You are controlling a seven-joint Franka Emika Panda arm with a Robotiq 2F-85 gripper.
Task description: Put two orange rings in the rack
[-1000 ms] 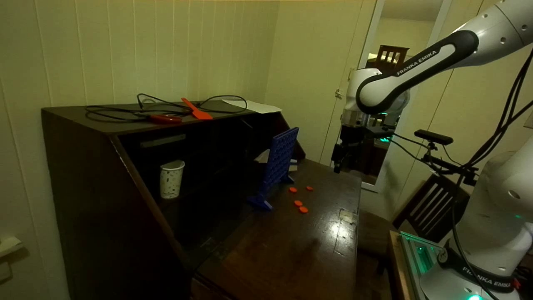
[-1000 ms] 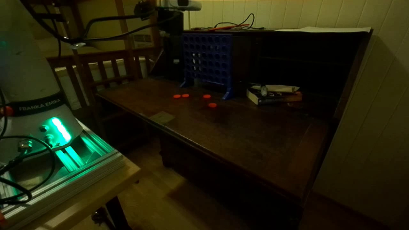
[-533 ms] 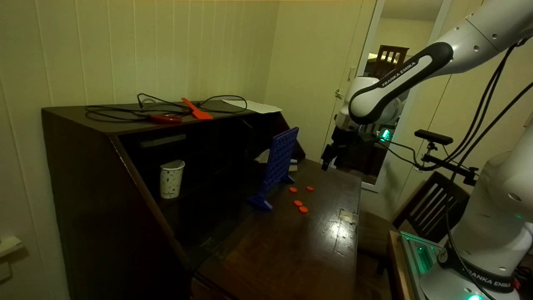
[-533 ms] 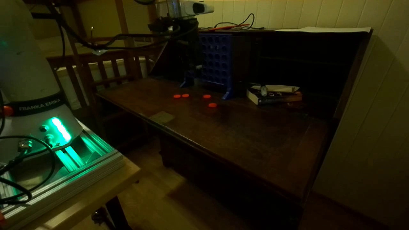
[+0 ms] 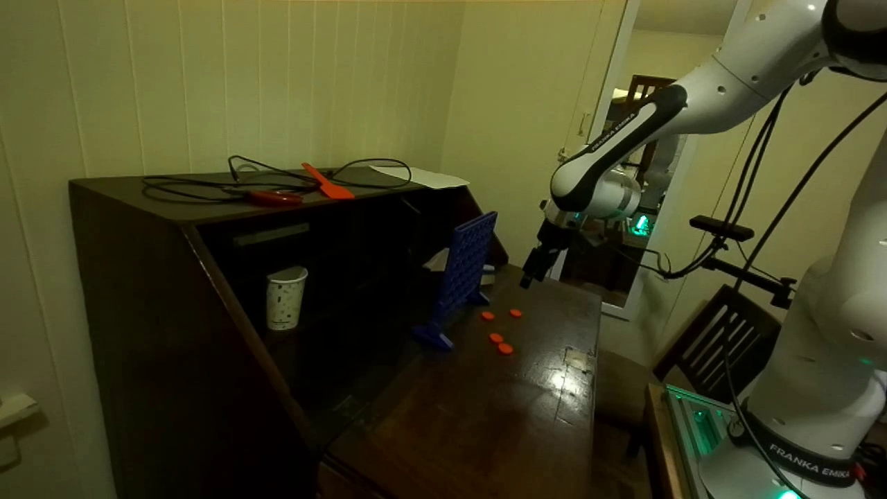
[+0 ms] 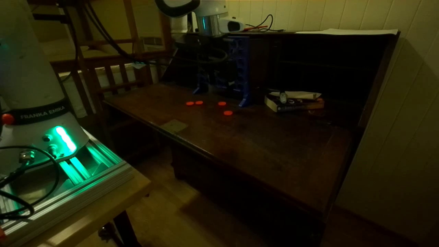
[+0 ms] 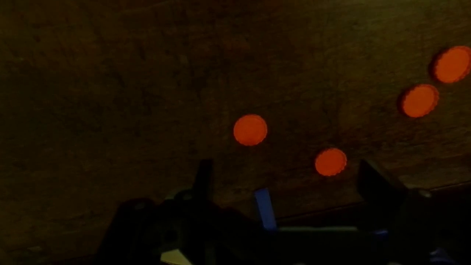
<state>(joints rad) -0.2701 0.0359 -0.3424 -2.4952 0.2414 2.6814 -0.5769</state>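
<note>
A black gripper (image 7: 285, 164) is hanging over a dark wooden tabletop (image 5: 450, 423), its jaws standing spread apart in the wrist view. Four orange rings (image 5: 505, 349) are lying flat on the tabletop between its front edge and a blue rack (image 5: 464, 267), two of them sitting just beside each other. The rack is standing upright near the back edge, and a book (image 6: 298, 107) is lying along that same edge. Behind that edge, a paper cup (image 5: 285, 301) is sitting inside the desk (image 5: 159, 298); on the desk's top, an orange spatula (image 5: 334, 188) is resting near a sheet of paper (image 5: 426, 178).
</note>
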